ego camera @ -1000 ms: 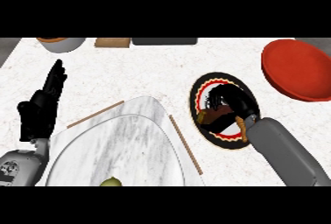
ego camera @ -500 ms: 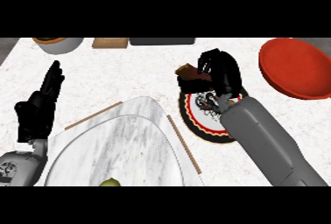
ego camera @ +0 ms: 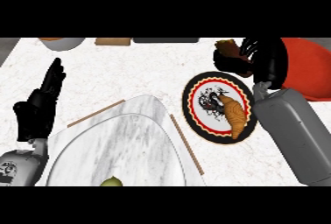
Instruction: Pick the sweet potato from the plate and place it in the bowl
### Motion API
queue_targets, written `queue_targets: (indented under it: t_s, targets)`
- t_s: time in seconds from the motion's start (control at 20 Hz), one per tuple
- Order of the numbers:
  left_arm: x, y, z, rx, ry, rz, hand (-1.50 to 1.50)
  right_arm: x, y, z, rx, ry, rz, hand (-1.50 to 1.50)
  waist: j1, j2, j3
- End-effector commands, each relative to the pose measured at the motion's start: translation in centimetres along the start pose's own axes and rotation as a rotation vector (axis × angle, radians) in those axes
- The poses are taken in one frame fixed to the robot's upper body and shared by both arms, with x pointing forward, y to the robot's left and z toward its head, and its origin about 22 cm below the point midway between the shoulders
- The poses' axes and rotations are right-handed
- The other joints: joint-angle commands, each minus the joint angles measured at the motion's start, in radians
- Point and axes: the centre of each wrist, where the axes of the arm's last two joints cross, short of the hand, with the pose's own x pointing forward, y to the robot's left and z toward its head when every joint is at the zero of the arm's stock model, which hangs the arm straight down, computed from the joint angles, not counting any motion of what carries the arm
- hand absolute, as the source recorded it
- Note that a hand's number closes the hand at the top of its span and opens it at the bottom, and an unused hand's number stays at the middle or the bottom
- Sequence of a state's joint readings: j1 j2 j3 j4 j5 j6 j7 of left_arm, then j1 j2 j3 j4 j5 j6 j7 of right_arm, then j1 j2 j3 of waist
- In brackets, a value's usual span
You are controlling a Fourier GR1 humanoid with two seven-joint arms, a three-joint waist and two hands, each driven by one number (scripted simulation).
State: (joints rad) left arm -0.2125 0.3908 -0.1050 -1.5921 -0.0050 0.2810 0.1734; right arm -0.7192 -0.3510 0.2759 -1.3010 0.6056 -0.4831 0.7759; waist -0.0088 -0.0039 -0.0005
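My right hand is curled round a reddish-brown sweet potato, holding it above the counter beyond the far edge of the plate. The plate is black-rimmed with a red and white pattern; a croissant lies on it. The red bowl sits just right of the hand, partly hidden by the fingers and forearm. Most of the sweet potato is covered by the fingers. My left hand rests open at the left, fingers pointing up.
A curved marble slab with thin wooden strips fills the near centre; a green fruit peeks in at its lower edge. A white bowl, a wooden board and a dark tray line the far edge.
The right hand rose off the plate with the sweet potato and travelled away and rightward toward the red bowl, uncovering the croissant. The left hand stayed put.
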Motion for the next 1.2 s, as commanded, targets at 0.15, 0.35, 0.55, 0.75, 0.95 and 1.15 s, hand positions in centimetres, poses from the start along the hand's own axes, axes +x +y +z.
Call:
queue_targets:
  t_s: [0.15, 0.35, 0.55, 0.75, 0.95, 1.15]
  targets:
    - [0.3, -0.8, -1.3, 0.003, -0.019, 0.006, 0.00, -7.1, -3.4, -3.1, -0.135, 0.029, 0.024, 1.50, 0.003, 0.006, 0.001]
    - [0.5, -1.3, 0.3, -0.028, -0.022, 0.007, 0.00, -10.8, -7.1, -7.7, -0.242, 0.062, 0.033, 1.50, 0.026, 0.013, 0.002]
    - [0.0, -0.5, -0.2, -0.006, -0.036, 0.022, 0.00, -12.9, -7.6, -9.3, -0.284, 0.046, 0.116, 1.50, 0.031, 0.013, 0.001]
    - [2.2, -0.3, -1.2, -0.021, -0.024, 0.018, 0.00, -16.8, -9.8, -10.1, -0.326, 0.091, 0.328, 1.50, 0.039, 0.016, 0.002]
    - [0.7, -1.4, -0.5, -0.028, -0.038, 0.021, 0.00, -19.1, -9.8, -10.7, -0.353, 0.102, 0.391, 1.50, 0.060, 0.024, 0.003]
    - [1.0, -2.5, -0.8, -0.054, -0.049, 0.029, 0.00, -22.4, -10.7, -10.0, -0.369, 0.156, 0.359, 1.50, 0.062, 0.030, 0.005]
